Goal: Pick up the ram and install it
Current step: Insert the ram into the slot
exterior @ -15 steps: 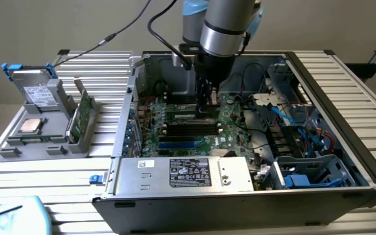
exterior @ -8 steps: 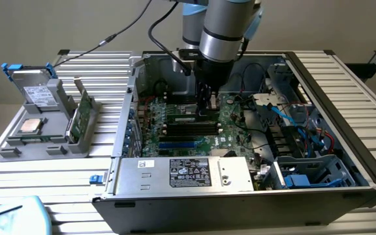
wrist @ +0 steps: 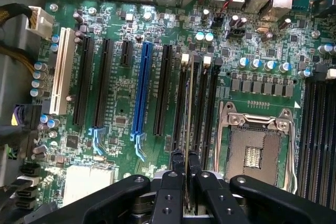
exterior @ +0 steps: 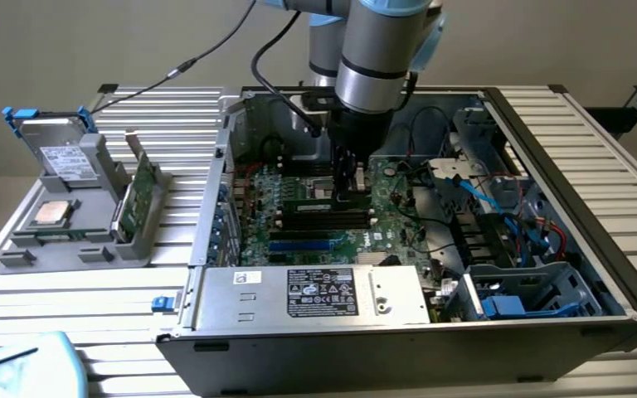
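- At the exterior view's left, we see a grey holder (exterior: 31, 253) on the slatted metal worktop (exterior: 109, 298). It carries a hard drive (exterior: 62, 153), a square silver processor chip (exterior: 53, 213) and a green card (exterior: 133, 199) standing on edge.
- Toward the middle, an open computer case (exterior: 407, 356) lies on the worktop with its motherboard (exterior: 296, 236) facing up. A silver power supply (exterior: 318, 294) runs along its near side.
- The robot arm (exterior: 376, 58) reaches straight down into the case, over the motherboard.
- The jaws are almost closed and grip the ram (exterior: 316, 202) across its two flat faces.
- In the wrist view, two black fingers (wrist: 176, 182) pinch the ram (wrist: 189, 108), which we see edge-on. It runs in line with the long black memory slots (wrist: 209, 103).
- The ram lies between a blue slot (wrist: 142, 93) and the open processor socket (wrist: 254, 148).
- We cannot tell whether the ram is seated in a slot.
- At the exterior view's right, blue cables (exterior: 496, 199) cross the case interior.
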Robot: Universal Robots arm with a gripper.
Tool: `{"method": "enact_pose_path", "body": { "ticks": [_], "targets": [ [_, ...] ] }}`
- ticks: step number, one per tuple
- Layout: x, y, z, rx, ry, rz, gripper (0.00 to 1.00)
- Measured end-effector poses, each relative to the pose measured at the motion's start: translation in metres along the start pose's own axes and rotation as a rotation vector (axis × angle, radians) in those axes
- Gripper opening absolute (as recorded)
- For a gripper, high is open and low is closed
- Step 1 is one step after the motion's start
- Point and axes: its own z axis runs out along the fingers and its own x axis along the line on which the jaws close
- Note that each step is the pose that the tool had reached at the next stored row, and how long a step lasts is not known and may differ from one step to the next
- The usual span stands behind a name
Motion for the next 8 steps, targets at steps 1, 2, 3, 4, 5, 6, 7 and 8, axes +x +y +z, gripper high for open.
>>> {"method": "enact_pose_path", "body": {
  "ticks": [1,2,3,4,5,6,7,8],
  "targets": [
    [0.0001,0.0001,0.0006,0.0003,0.0002,0.0,0.14],
    [0.0002,0.0002,0.0009,0.0004,0.0004,0.001,0.14],
    [0.0004,0.0004,0.0012,0.0004,0.0002,0.002,0.14],
    [0.0005,0.0007,0.0016,0.0005,0.0,0.003,0.14],
    [0.0008,0.0009,0.0019,0.0005,0.0001,0.004,0.14],
    [0.0015,0.0011,0.0022,0.0004,-0.0001,0.004,0.14],
    [0.0024,0.0012,0.0024,0.0005,-0.0002,0.004,0.14],
    [0.0039,0.0013,0.0026,0.0004,-0.0001,0.004,0.14]
  ]
}}
